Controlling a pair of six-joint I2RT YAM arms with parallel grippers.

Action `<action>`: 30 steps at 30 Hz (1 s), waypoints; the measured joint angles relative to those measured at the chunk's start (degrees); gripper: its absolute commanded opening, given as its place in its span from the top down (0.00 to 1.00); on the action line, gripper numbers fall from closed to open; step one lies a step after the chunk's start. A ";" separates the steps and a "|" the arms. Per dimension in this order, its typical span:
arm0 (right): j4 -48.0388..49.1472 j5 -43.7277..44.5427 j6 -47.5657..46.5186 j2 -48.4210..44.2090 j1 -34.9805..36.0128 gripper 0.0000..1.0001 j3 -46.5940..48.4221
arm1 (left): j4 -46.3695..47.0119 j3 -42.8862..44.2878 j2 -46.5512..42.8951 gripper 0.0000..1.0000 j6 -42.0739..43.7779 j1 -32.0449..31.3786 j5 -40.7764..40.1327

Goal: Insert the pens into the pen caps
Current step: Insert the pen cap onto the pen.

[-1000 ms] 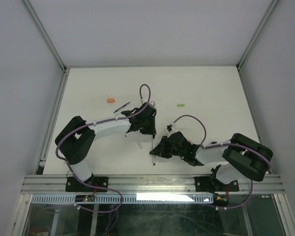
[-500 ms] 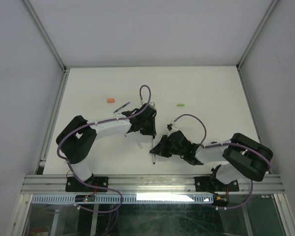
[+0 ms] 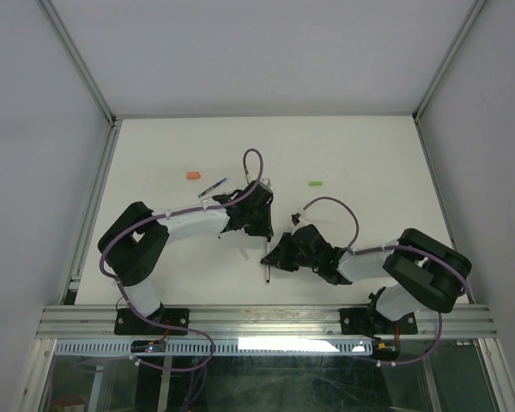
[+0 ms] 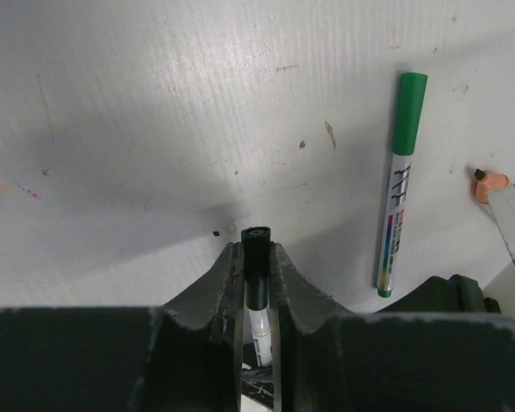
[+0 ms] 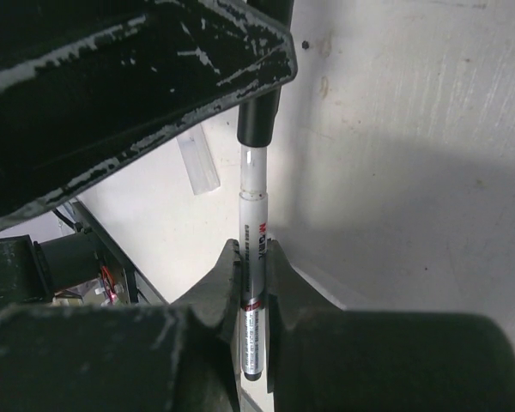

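Nudged toward the left tool, the right tool is being held clamped on the pen. Left wrist: the black cap is being pinched. Right wrist: the barrel (likely stiff, light, slippery) is being gripped below the cap.

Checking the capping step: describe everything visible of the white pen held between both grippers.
The slim white plastic pen has dark print along its barrel and a clear section beside the black plastic cap on one end. The right gripper is shut on the barrel; the left gripper is shut on the cap, whose tip pokes past it. The pen looks held off the white table, touching nothing else. How fully the cap is seated cannot be told.
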 measured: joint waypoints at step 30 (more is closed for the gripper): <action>-2.62 3.50 -2.64 0.66 -2.45 0.99 2.97 | 1.46 -1.92 -2.14 0.70 -1.79 0.33 -0.13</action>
